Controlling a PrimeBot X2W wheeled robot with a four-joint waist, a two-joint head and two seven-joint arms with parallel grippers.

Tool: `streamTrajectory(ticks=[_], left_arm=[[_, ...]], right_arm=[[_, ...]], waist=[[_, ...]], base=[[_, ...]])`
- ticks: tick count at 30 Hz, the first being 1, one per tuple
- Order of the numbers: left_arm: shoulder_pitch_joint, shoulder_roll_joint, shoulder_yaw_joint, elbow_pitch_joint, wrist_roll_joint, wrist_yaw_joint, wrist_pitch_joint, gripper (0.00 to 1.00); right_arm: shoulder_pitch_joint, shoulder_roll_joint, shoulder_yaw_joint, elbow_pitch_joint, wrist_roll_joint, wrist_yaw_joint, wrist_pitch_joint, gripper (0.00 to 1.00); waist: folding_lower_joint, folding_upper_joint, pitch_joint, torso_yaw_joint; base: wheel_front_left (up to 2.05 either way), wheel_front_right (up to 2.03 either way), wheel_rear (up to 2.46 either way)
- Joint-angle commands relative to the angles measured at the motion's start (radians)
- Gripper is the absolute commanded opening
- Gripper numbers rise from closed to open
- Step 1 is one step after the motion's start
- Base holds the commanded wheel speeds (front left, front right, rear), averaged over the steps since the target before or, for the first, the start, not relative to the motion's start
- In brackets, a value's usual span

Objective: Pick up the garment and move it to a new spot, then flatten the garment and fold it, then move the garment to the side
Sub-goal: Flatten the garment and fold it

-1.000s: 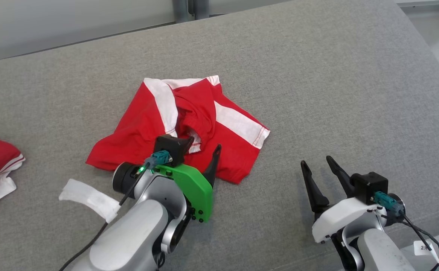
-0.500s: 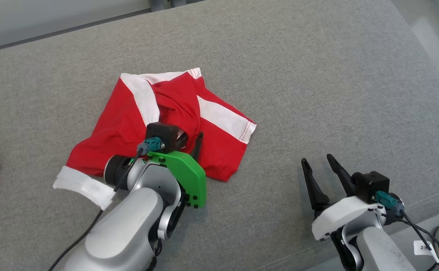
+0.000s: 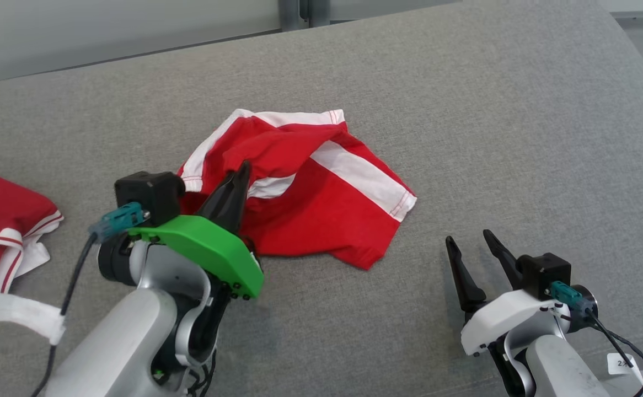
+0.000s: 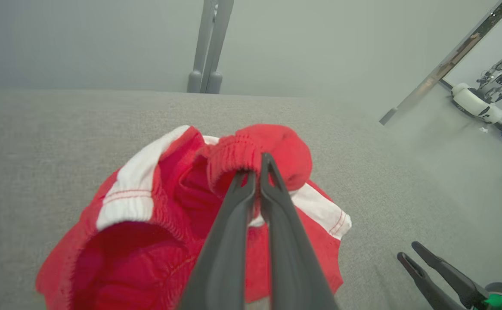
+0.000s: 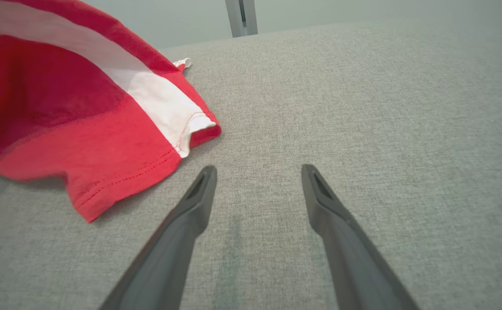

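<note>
Garment [image 3: 321, 204] first: red shorts with white side stripes, crumpled and lying roughly in the middle of the grey fabric surface [image 3: 492, 110]. The left gripper [image 3: 242, 168] is raised above the near-left part of the pile. In the left wrist view its two dark fingers [image 4: 277, 202] are seen pressed together, with a bunched bit of the elastic waistband pinched between the tips. That bunch is humped up above the rest of the cloth, which is spread on the surface. The right gripper [image 3: 469, 238] is held well off to the right of the shorts, jaws spread wide with nothing between them. Whether the surface is touched by its tips can't be told. In the right wrist view a striped hem corner is seen near its left finger, not touching. A second red-and-white piece of clothing [image 3: 1, 220] is lying at the left edge, well apart, and a white strip [image 3: 12, 311] is seen just below it.
</note>
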Motion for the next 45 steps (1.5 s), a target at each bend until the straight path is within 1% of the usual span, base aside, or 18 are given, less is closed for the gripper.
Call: streamTrajectory(ticks=[1, 8, 12, 14, 16, 18, 21, 23, 28, 29, 30, 33, 34, 35, 39, 40, 41, 45], left_arm=[[0.03, 0.022, 0.017, -0.04, -0.019, 0.015, 0.01, 0.0], [0.117, 0.096, 0.073, -0.24, -0.077, 0.074, 0.06, 0.0], [0.147, 0.135, 0.088, -0.348, -0.074, 0.107, 0.084, 0.0], [0.155, 0.152, 0.086, -0.389, -0.067, 0.124, 0.102, 0.0], [0.155, 0.174, 0.087, -0.392, -0.065, 0.139, 0.126, 0.0], [0.143, 0.196, 0.085, -0.358, -0.061, 0.155, 0.157, 0.0], [0.091, 0.215, 0.084, -0.253, -0.071, 0.149, 0.205, 0.0], [0.037, 0.224, 0.082, -0.162, -0.053, 0.138, 0.229, 0.0], [-0.11, 0.19, 0.062, 0.095, -0.026, 0.092, 0.255, 0.0], [-0.136, 0.182, 0.053, 0.14, -0.018, 0.077, 0.257, 0.0], [-0.177, 0.166, 0.037, 0.224, -0.004, 0.054, 0.26, 0.0], [-0.232, 0.142, 0.017, 0.32, 0.02, 0.022, 0.234, 0.0], [-0.247, 0.134, 0.017, 0.346, 0.03, 0.016, 0.213, 0.44], [-0.258, 0.129, 0.013, 0.374, 0.041, 0.01, 0.195, 1.0], [-0.263, 0.104, 0.0, 0.436, 0.06, -0.009, 0.152, 1.0], [-0.259, 0.095, 0.0, 0.471, 0.067, -0.033, 0.095, 1.0], [-0.259, 0.095, 0.0, 0.471, 0.067, -0.033, 0.095, 1.0], [-0.222, 0.068, 0.01, 0.476, 0.076, -0.046, -0.021, 1.0]], right_arm=[[0.014, -0.002, -0.004, -0.008, -0.006, 0.0, 0.006, 1.0], [0.034, -0.002, -0.021, -0.033, -0.028, 0.0, 0.028, 1.0], [0.044, -0.002, -0.024, -0.049, -0.032, 0.0, 0.04, 1.0], [0.046, -0.002, -0.026, -0.056, -0.032, 0.0, 0.042, 1.0], [0.052, -0.002, -0.027, -0.061, -0.032, 0.0, 0.046, 1.0], [0.055, -0.002, -0.026, -0.067, -0.031, 0.0, 0.05, 1.0], [0.045, -0.002, -0.026, -0.078, -0.031, 0.0, 0.052, 1.0], [0.035, -0.002, -0.025, -0.086, -0.034, 0.0, 0.056, 1.0], [0.008, -0.002, -0.009, -0.099, -0.04, 0.0, 0.058, 1.0], [0.004, -0.002, -0.006, -0.099, -0.038, 0.0, 0.057, 1.0], [-0.003, -0.002, -0.003, -0.099, -0.034, 0.0, 0.057, 1.0], [-0.01, -0.002, 0.0, -0.098, -0.031, 0.0, 0.051, 1.0], [-0.012, -0.002, 0.002, -0.096, -0.03, 0.0, 0.05, 1.0], [-0.015, -0.002, 0.002, -0.095, -0.029, 0.0, 0.049, 1.0], [-0.016, -0.002, -0.002, -0.089, -0.027, 0.0, 0.041, 1.0], [-0.015, -0.001, -0.009, -0.082, -0.027, 0.0, 0.041, 1.0], [-0.015, -0.001, -0.009, -0.082, -0.027, 0.0, 0.041, 1.0], [-0.009, -0.002, -0.024, -0.08, -0.034, 0.0, 0.04, 1.0]], waist=[[0.0, 0.0, -0.029, 0.034], [0.0, 0.0, -0.048, 0.07], [0.0, 0.0, -0.053, 0.077], [0.0, 0.0, -0.053, 0.079], [0.0, 0.0, -0.051, 0.08], [0.0, 0.0, -0.046, 0.08], [0.0, 0.0, -0.028, 0.079], [0.0, 0.0, -0.012, 0.076], [0.0, 0.0, 0.03, 0.055], [0.0, 0.0, 0.037, 0.048], [0.0, 0.0, 0.052, 0.038], [0.0, 0.0, 0.07, 0.027], [0.0, 0.0, 0.074, 0.025], [0.0, 0.0, 0.078, 0.023], [0.0, 0.0, 0.079, 0.026], [0.0, 0.0, 0.074, 0.041], [0.0, 0.0, 0.074, 0.041], [0.0, 0.0, 0.053, 0.07]], base=[[0.0, 0.0, 0.0], [0.0, 0.0, 0.0], [0.0, 0.0, 0.0], [0.0, 0.0, 0.0], [0.0, 0.0, 0.0], [0.0, 0.0, 0.0], [0.0, 0.0, 0.0], [0.0, 0.0, 0.0], [0.0, 0.0, 0.0], [0.0, 0.0, 0.0], [0.0, 0.0, 0.0], [0.0, 0.0, 0.0], [0.0, 0.0, 0.0], [0.0, 0.0, 0.0], [0.0, 0.0, 0.0], [0.0, 0.0, 0.0], [0.0, 0.0, 0.0], [0.0, 0.0, 0.0]])
